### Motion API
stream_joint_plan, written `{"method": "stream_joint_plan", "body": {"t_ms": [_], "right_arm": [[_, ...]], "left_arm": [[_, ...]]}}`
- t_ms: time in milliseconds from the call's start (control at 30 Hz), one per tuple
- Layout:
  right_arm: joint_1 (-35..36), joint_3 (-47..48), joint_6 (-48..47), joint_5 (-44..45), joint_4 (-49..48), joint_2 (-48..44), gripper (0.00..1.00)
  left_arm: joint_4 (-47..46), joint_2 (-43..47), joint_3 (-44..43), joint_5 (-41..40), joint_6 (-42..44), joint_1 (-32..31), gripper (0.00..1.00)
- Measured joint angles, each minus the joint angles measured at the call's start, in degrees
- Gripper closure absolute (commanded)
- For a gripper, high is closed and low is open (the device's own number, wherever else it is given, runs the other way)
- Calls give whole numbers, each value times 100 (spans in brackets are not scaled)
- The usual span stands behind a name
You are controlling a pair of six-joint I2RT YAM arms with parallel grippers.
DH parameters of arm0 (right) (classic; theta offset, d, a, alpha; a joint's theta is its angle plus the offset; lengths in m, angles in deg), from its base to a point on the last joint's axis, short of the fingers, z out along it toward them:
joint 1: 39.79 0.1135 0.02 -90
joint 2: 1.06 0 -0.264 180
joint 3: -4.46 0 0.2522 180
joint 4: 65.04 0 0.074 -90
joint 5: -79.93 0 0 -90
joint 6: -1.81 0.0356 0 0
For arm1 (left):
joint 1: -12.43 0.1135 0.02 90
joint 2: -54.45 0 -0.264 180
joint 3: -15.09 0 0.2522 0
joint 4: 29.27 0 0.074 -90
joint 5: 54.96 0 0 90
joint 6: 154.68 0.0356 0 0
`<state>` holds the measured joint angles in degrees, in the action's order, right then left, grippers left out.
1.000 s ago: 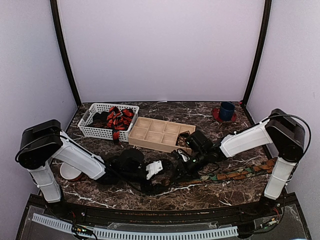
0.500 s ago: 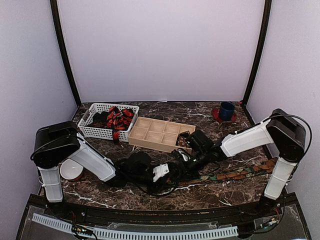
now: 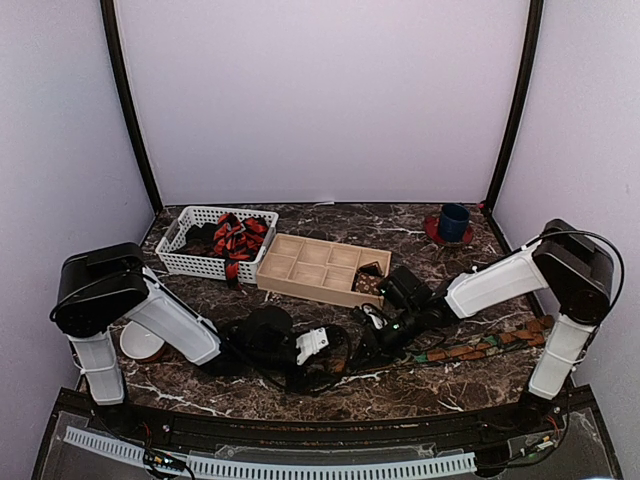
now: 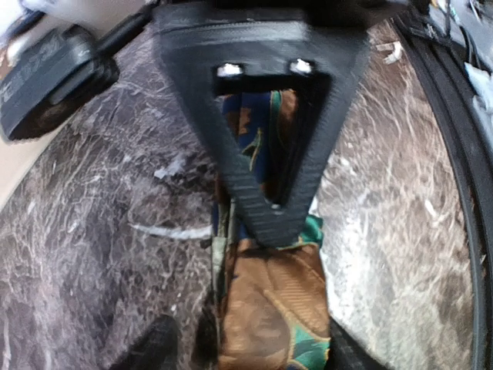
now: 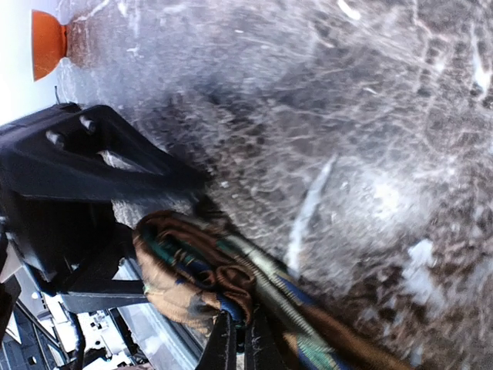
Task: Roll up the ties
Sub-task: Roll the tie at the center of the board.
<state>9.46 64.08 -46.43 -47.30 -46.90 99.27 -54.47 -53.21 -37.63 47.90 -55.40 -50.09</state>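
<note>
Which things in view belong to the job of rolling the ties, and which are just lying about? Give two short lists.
Belong to the job:
patterned tie
striped ties in the basket
rolled tie in the tray

Just lying about:
cup
saucer under it
bowl

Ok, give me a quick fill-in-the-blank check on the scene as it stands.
The right pincer is ___ on the brown-orange tie.
The red-and-black tie lies in the white ___.
The blue cup stands on a ___ saucer.
Missing words: shut, basket, red.
</note>
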Motion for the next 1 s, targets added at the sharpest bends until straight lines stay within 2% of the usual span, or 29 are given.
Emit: {"method": "stream_joint_plan", "body": {"t_ms": [100, 133, 167, 200, 367, 433, 533, 733, 1000], "right_arm": [[-9, 17, -61, -20, -42, 105, 100], [-7, 26, -79, -22, -48, 116, 100], [-2, 33, -92, -24, -55, 125, 100], [-2, 33, -103, -28, -61, 133, 100], [-2, 33, -149, -28, -72, 138, 100], [-2, 39, -179, -28, -70, 142, 100], [-2, 90, -227, -48, -48, 181, 100], [-2, 160, -319, -59, 13, 221, 100], [-2, 223, -463, -55, 144, 240, 100]], "left_arm": [[98, 149, 50, -94, -70, 0, 18], [184, 291, 105, -146, -81, 2, 7], [262, 476, 160, -208, -105, 7, 2], [315, 675, 210, -269, -96, 7, 1], [302, 2173, 557, -813, -584, 26, 1], [299, 2267, 555, -885, -726, 50, 1], [476, 2055, 490, -638, -804, 103, 1], [374, 1423, 885, -175, -730, 136, 9], [-459, 555, 920, 236, -413, 136, 23]]}}
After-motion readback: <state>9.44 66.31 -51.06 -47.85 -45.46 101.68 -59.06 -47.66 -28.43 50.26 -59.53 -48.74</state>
